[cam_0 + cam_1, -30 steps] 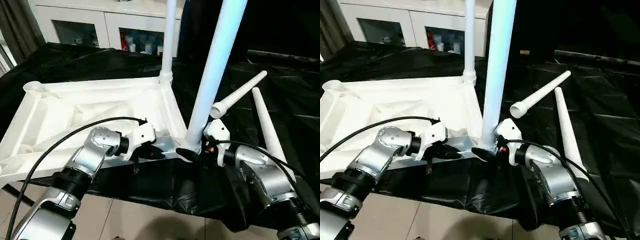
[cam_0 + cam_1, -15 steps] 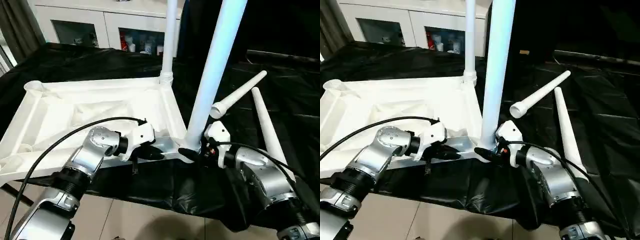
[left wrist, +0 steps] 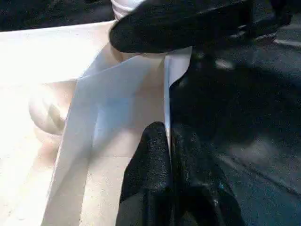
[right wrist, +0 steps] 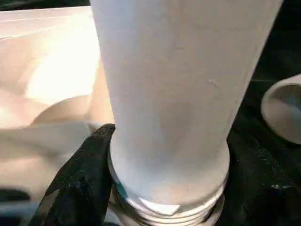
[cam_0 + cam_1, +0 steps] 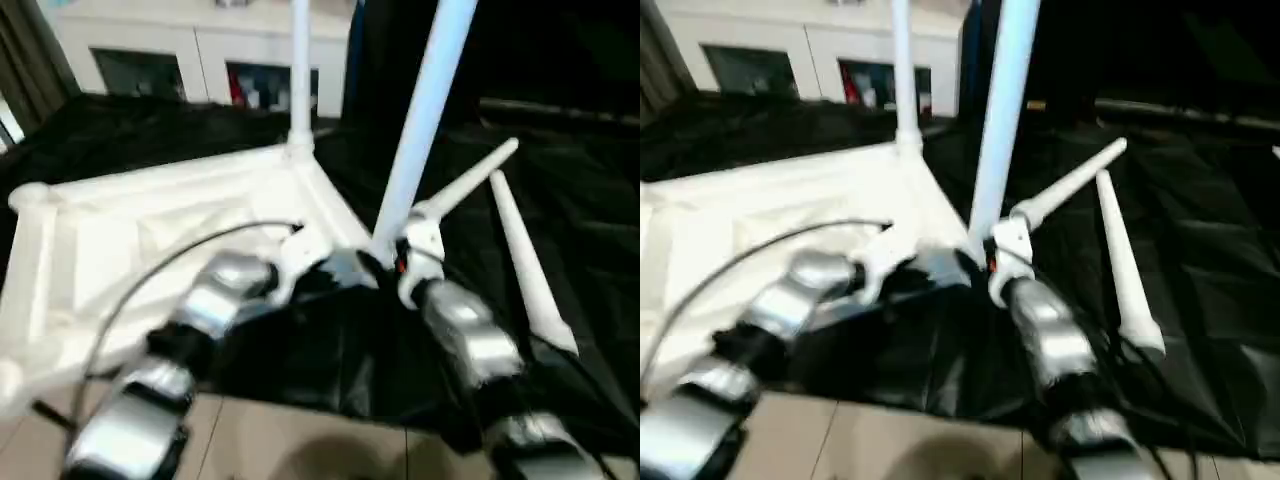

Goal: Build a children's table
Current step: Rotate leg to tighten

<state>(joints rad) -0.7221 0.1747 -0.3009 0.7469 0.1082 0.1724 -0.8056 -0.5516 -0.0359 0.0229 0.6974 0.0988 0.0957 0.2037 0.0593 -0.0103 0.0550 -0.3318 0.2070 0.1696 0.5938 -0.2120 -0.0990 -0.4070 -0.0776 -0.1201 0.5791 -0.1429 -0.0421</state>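
Leg (image 5: 425,95) stands upright, tilted slightly, right end effector (image 4: 141,188) apparently clasping its base; left end effector (image 3: 169,160) pinches the tabletop rim (image 3: 165,101).

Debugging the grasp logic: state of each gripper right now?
Left gripper: shut on the table top's rim.
Right gripper: around the near upright leg; grip cannot be told.

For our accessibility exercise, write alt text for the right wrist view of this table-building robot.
A thick white table leg stands close up, its threaded end entering the tabletop corner socket. Two black fingers of the right gripper straddle its base, and another leg's open end lies on black sheeting.
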